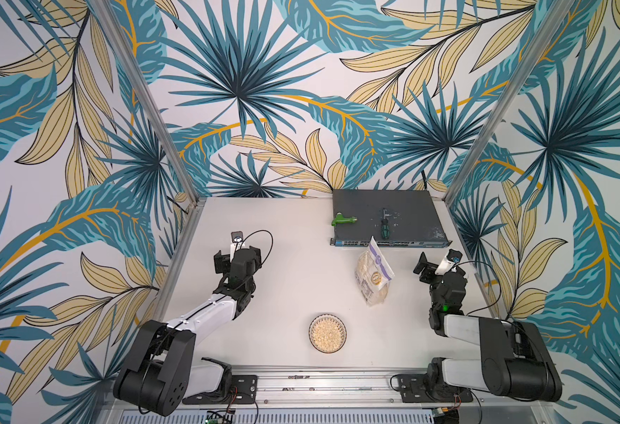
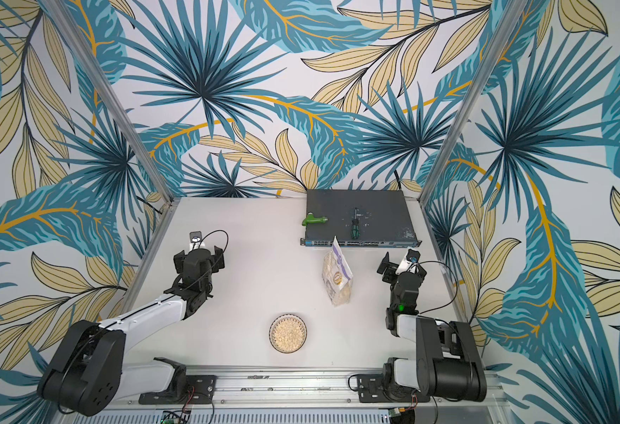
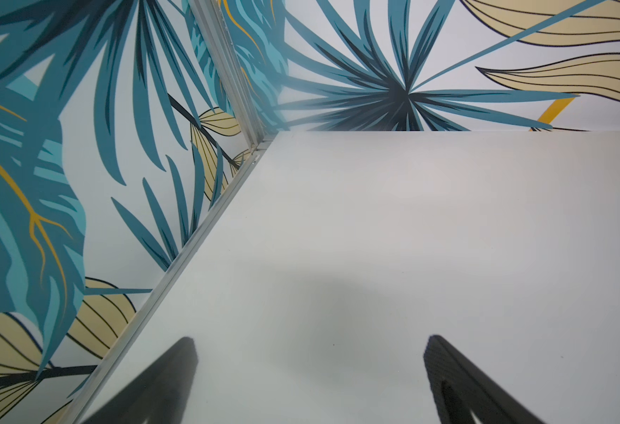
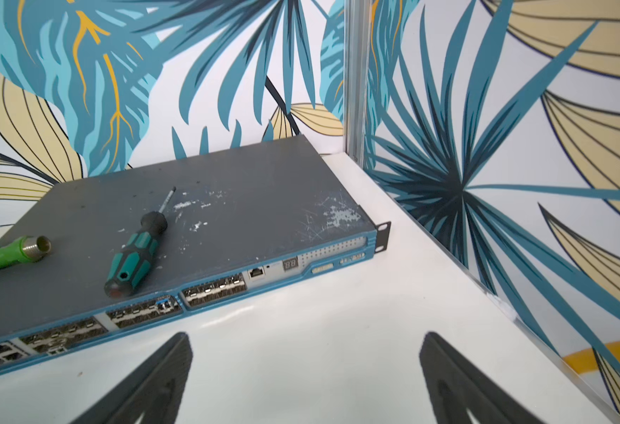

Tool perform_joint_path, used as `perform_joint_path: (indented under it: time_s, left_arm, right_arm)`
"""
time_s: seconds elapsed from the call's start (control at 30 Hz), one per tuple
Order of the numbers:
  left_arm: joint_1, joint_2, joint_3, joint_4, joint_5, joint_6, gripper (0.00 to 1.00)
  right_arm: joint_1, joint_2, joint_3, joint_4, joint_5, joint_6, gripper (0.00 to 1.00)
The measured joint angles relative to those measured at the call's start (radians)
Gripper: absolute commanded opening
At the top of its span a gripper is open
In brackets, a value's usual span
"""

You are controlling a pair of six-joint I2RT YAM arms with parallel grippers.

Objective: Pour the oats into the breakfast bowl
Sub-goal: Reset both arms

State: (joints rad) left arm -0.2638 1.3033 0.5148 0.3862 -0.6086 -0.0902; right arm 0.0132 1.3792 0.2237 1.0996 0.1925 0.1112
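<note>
The oats pouch [image 1: 374,273] [image 2: 338,273], clear with a white-and-purple label and a gold emblem, stands on the white table just in front of a network switch. The breakfast bowl [image 1: 310,334] [image 2: 270,334] sits near the front middle, with pale oat flakes [image 1: 327,334] lying inside it. My left gripper [image 1: 238,253] [image 2: 199,257] [image 3: 310,341] hovers open over bare table at the left, far from both. My right gripper [image 1: 440,266] [image 2: 403,266] [image 4: 305,336] is open to the right of the pouch, holding nothing. Neither wrist view shows the pouch or the bowl.
A dark grey network switch [image 1: 411,213] [image 4: 246,205] lies at the back right, carrying a green-handled screwdriver [image 1: 385,229] [image 4: 139,249] and a green pipe fitting [image 1: 343,219] [image 4: 4,253]. Leaf-patterned walls with aluminium posts enclose the table on three sides.
</note>
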Motion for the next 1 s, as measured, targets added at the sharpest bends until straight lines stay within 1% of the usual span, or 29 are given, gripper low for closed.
perform_joint_path:
  time_s: [0.07, 0.17, 0.33, 0.47, 0.53, 0.57, 0.63, 0.67, 0.73, 0.8, 0.87, 1.0]
  left_arm:
    - [0.002, 0.001, -0.045, 0.060, 0.014, 0.019, 1.00]
    - [0.011, 0.004, -0.103, 0.103, 0.045, 0.051, 1.00]
    - [0.020, 0.040, -0.106, 0.168, 0.088, 0.106, 1.00]
    - [0.025, 0.072, -0.106, 0.235, 0.189, 0.188, 1.00]
    - [0.032, 0.111, -0.107, 0.292, 0.237, 0.222, 1.00]
    - [0.040, 0.126, -0.105, 0.294, 0.259, 0.232, 1.00]
    - [0.066, 0.146, -0.102, 0.296, 0.291, 0.233, 1.00]
    - [0.095, 0.155, -0.102, 0.304, 0.325, 0.227, 1.00]
    - [0.182, 0.202, -0.108, 0.384, 0.420, 0.200, 1.00]
    - [0.238, 0.223, -0.109, 0.385, 0.467, 0.178, 1.00]
    - [0.247, 0.228, -0.114, 0.406, 0.497, 0.166, 1.00]
    - [0.234, 0.223, -0.111, 0.403, 0.533, 0.160, 1.00]
  right_arm:
    - [-0.001, 0.061, -0.005, 0.087, -0.020, -0.016, 1.00]
    - [0.000, 0.128, -0.012, 0.152, -0.055, -0.039, 1.00]
    - [0.000, 0.134, -0.014, 0.200, -0.100, -0.062, 1.00]
    - [-0.001, 0.134, -0.014, 0.212, -0.145, -0.083, 1.00]
    - [-0.001, 0.134, -0.014, 0.213, -0.162, -0.090, 1.00]
    - [0.000, 0.134, -0.014, 0.214, -0.169, -0.093, 1.00]
    - [-0.001, 0.134, -0.014, 0.216, -0.175, -0.094, 1.00]
    - [-0.001, 0.134, -0.014, 0.218, -0.174, -0.094, 1.00]
    - [-0.001, 0.134, -0.014, 0.224, -0.171, -0.093, 1.00]
    - [-0.001, 0.134, -0.014, 0.228, -0.167, -0.093, 1.00]
    - [-0.001, 0.134, -0.014, 0.228, -0.159, -0.092, 1.00]
    - [-0.001, 0.134, -0.017, 0.237, -0.131, -0.086, 1.00]
